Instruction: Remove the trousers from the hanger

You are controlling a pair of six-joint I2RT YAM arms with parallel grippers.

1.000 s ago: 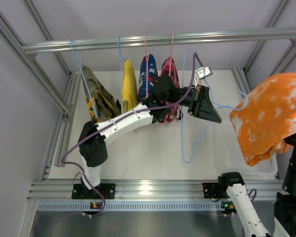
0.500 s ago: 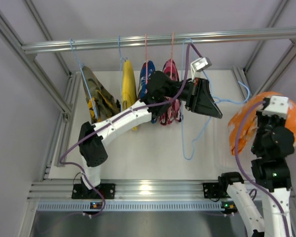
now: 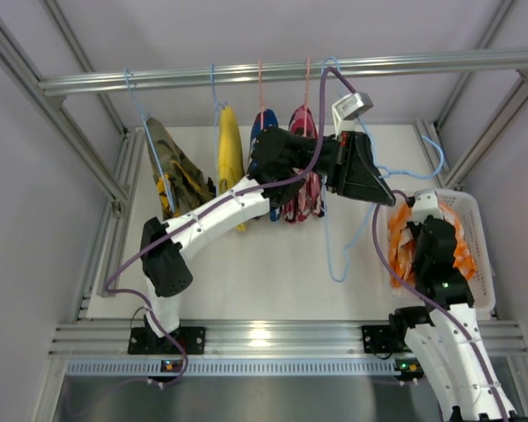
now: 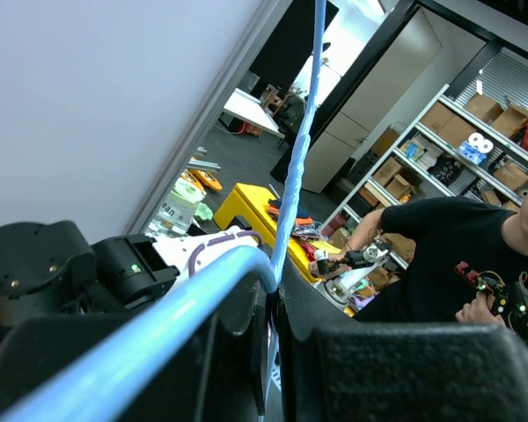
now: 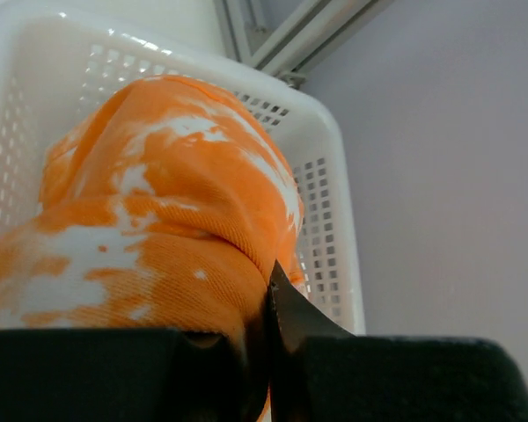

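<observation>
Status: trousers (image 3: pixel 401 239) are off the hanger (image 3: pixel 334 279). A second ago the right arm had the orange bundle lifted high, well clear of the wire. Now it has come down and the cloth sits over the white basket (image 3: pixel 477 264), directly under the right fingers (image 5: pixel 277 316).

In the right wrist view those fingers are pinched shut on a fold of the orange fabric. The rest of the bundle bulges ahead of them, with the basket wall just beyond. I can't tell whether the cloth is resting on the basket floor or hanging just above it.

Left fingers (image 4: pixel 282 343) are clamped on the light-blue wire. One run climbs straight up ahead of them, and another crosses close over them. From the top view the bare frame hangs below and beside the left fingers, with nothing draped on it. The hook has moved up to the rail (image 3: pixel 246 77) above them since a second ago. I can't tell whether it's actually seated over the rail.

Other garments (image 3: pixel 231 154) hang on the rail behind the left fingers, untouched. The bench (image 3: pixel 246 264) shows below the hanger.

My read is that separation is done. What's left is releasing the cloth into the basket. The main risk is fabric snagging on the right fingers when they part.
</observation>
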